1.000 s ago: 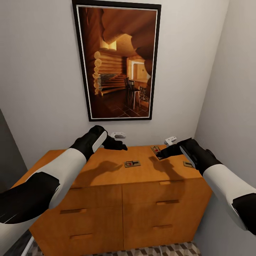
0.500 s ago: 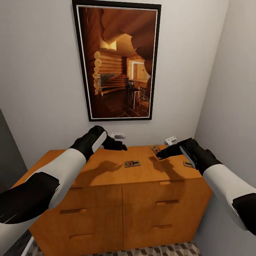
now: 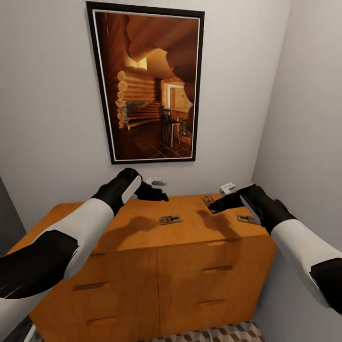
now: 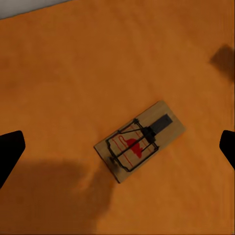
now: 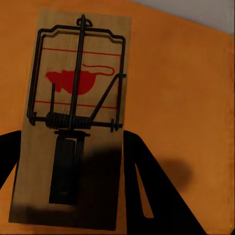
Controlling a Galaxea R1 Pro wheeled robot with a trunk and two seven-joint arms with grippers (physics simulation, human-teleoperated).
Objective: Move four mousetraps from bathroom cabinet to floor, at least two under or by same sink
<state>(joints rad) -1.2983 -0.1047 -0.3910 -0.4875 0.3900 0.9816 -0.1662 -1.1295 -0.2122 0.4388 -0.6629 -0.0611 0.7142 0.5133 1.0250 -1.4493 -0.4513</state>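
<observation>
From the head view, the orange-brown cabinet [image 3: 142, 266] stands against the wall under a framed picture [image 3: 145, 85] of a log interior. Three mousetraps are in view: one flat on its top near the middle [image 3: 170, 220], one held in the right gripper [image 3: 213, 205] towards the back, and one flat by the right edge [image 3: 248, 219], partly behind that forearm. The left gripper [image 3: 159, 194] hovers over the back of the top, just behind and above the middle trap. Two small white parts of the grippers show just above the cabinet [image 3: 156, 180] [image 3: 227, 187]. A strip of cube-patterned floor [image 3: 209, 333] shows at the foot of the cabinet.

In the left wrist view, one trap [image 4: 140, 140] lies diagonally on the wood, red mark and wire bar up. The two black fingertips [image 4: 10, 152] sit far out at either edge, spread wide, touching nothing.

In the right wrist view, one trap [image 5: 73, 122] is held, close up. The black fingers [image 5: 152, 196] stand on either side of its near end, closed on it.
</observation>
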